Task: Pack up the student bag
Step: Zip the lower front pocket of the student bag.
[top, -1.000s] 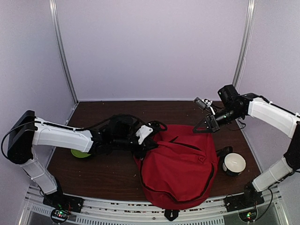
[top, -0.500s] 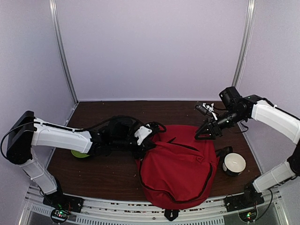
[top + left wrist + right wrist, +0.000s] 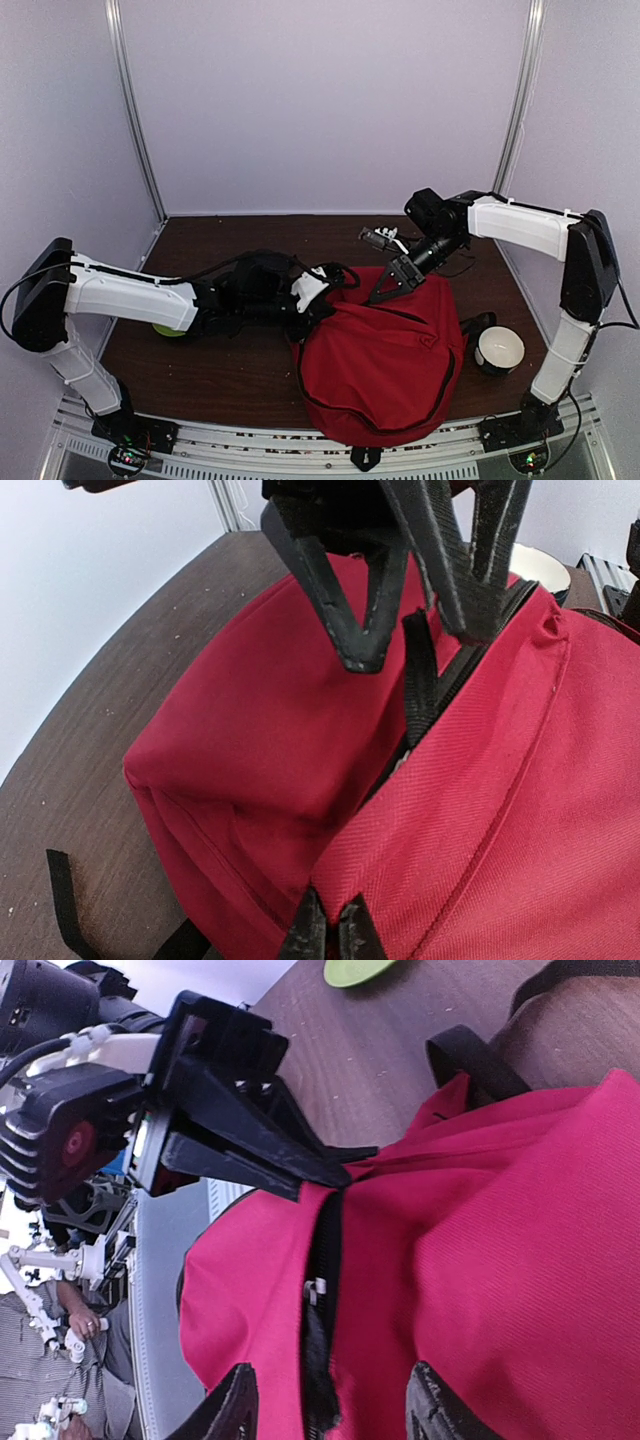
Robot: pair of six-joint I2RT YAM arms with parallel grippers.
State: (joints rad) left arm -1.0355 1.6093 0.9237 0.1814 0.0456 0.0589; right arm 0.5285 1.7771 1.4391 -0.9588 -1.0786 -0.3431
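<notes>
The red student bag point(image 3: 385, 350) lies at the table's front middle, its black zipper point(image 3: 325, 1260) running along the top. My left gripper point(image 3: 325, 300) is shut on a fold of the bag's red fabric point(image 3: 400, 840) at its left top corner, and shows in the right wrist view point(image 3: 300, 1165). My right gripper point(image 3: 385, 290) is open just above the bag's top edge, its fingers point(image 3: 232, 1410) either side of the zipper and its pull tab point(image 3: 313, 1290). It shows in the left wrist view point(image 3: 420, 630) over the zipper.
A white mug point(image 3: 498, 349) stands right of the bag. A green disc point(image 3: 168, 328) lies under my left arm, also in the right wrist view point(image 3: 358, 970). Black straps point(image 3: 470, 1060) trail from the bag's top. White walls enclose the table.
My right gripper has swung left and down from the table's right side to the bag's top edge by the zipper. My left gripper has stayed shut on the fabric.
</notes>
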